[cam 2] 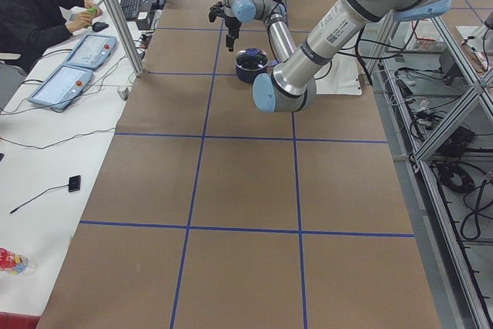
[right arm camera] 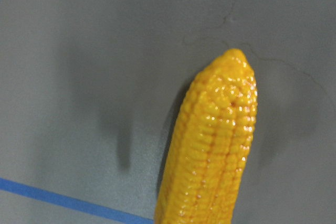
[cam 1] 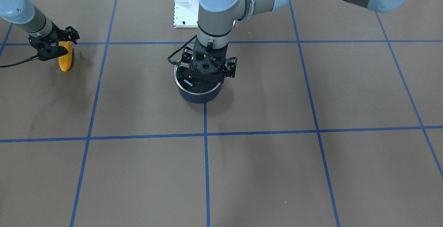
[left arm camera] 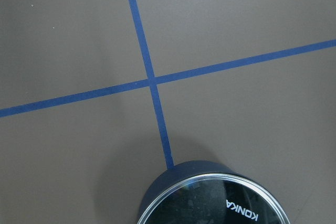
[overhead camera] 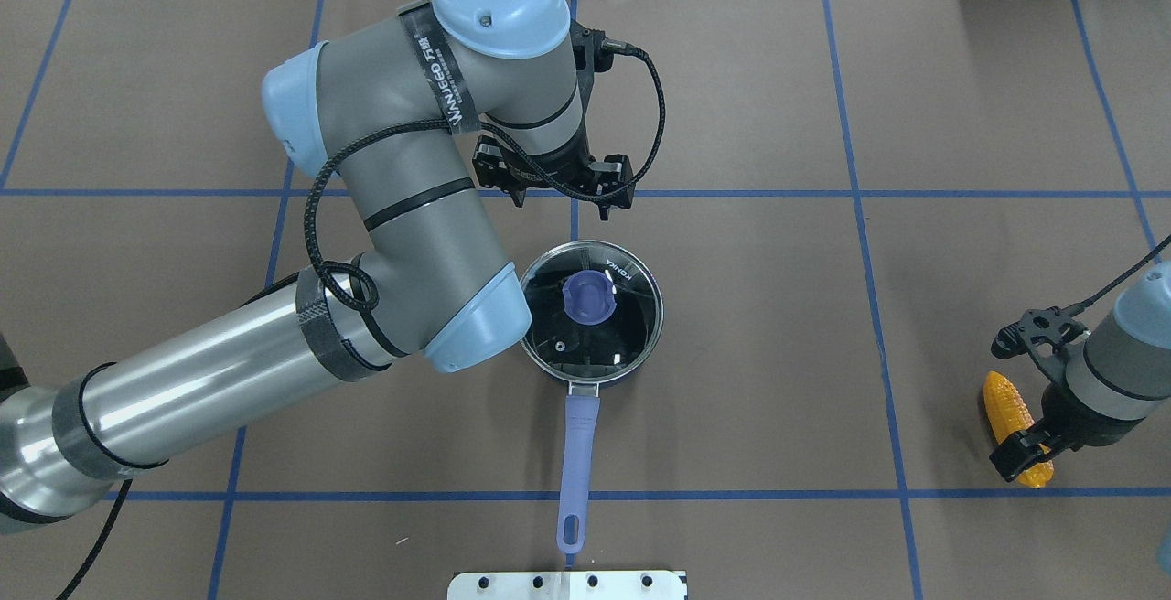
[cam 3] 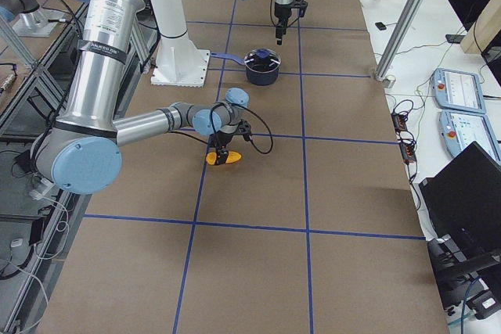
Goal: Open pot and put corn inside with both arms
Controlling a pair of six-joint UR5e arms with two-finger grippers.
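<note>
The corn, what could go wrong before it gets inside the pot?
1. The glass lid is on the pot; if the corn arrives first, it would likely hit glass.
2. In the overhead view the left gripper sits past the pot's far rim, not over the purple knob, so it might miss it or bump the rim.
3. The corn is round and bumpy; it could slip from the right gripper.

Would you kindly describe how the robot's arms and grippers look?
The left arm and right arm are grey tubes with rounded light-blue joint caps. The left also shows a polished silver section, a black band with white lettering and a braided black cable. The left gripper and right gripper are black angular frames, each trailing a black cable.
</note>
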